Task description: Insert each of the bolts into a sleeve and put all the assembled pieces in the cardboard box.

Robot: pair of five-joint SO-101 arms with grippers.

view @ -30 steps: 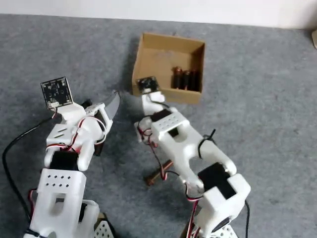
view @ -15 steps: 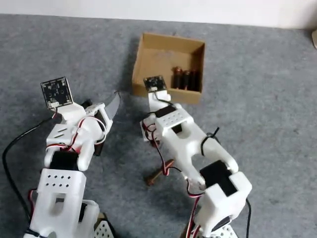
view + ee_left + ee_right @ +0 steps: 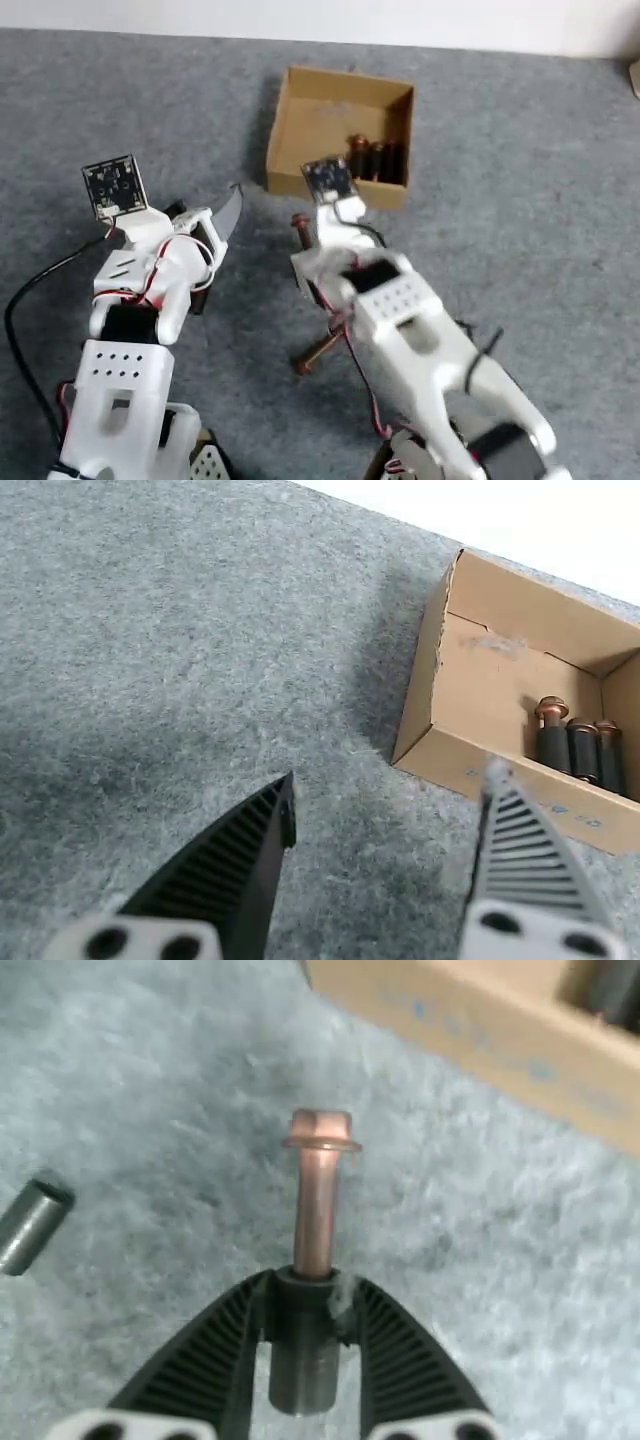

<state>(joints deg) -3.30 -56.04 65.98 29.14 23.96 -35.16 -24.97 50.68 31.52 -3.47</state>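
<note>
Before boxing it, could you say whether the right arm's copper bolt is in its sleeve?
Partly in: the copper bolt sticks out of the dark grey sleeve gripped in the jaws.
</note>
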